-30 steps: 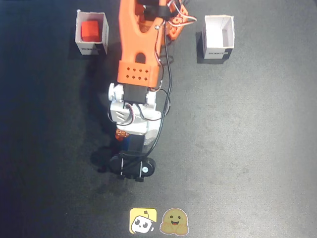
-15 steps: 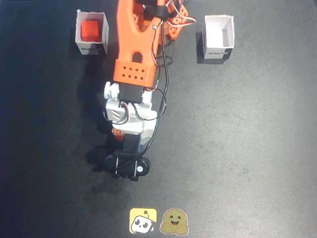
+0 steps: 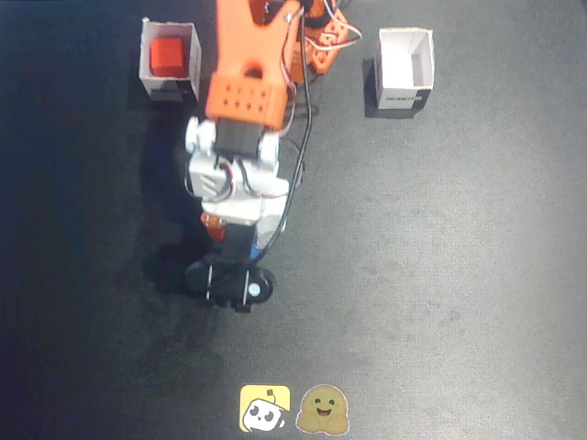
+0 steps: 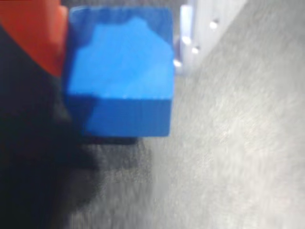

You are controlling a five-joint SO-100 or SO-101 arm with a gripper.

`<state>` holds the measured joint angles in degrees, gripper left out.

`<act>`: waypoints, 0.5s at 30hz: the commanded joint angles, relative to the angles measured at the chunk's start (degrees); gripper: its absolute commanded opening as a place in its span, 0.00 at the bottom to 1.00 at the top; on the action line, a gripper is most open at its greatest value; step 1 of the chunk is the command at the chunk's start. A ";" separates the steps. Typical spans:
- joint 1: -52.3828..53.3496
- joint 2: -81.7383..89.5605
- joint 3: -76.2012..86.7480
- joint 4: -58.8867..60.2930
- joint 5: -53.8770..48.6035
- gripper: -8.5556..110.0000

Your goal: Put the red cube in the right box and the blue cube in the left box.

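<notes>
In the wrist view the blue cube (image 4: pixel 121 81) fills the space between my gripper's (image 4: pixel 119 57) orange finger (image 4: pixel 38 33) on the left and white finger (image 4: pixel 190 33) on the right. Both fingers press against it, and a shadow lies under the cube. In the fixed view my gripper (image 3: pixel 234 236) points down at the middle of the dark mat, and the arm hides the cube. The red cube (image 3: pixel 168 57) lies inside the white box (image 3: pixel 147 55) at the top left of the fixed view. The white box (image 3: pixel 404 92) at the top right is empty.
The arm's orange base (image 3: pixel 316 41) and its cables stand between the two boxes at the top of the fixed view. Two stickers (image 3: pixel 293 410) lie at the mat's bottom edge.
</notes>
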<state>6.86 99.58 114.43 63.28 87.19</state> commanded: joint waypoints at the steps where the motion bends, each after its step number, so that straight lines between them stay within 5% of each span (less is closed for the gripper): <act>1: 0.00 5.62 -1.05 2.46 -0.09 0.11; 15: -13.10 20.92 1.49 12.57 5.54 0.11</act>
<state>-2.81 116.72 117.25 74.09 91.23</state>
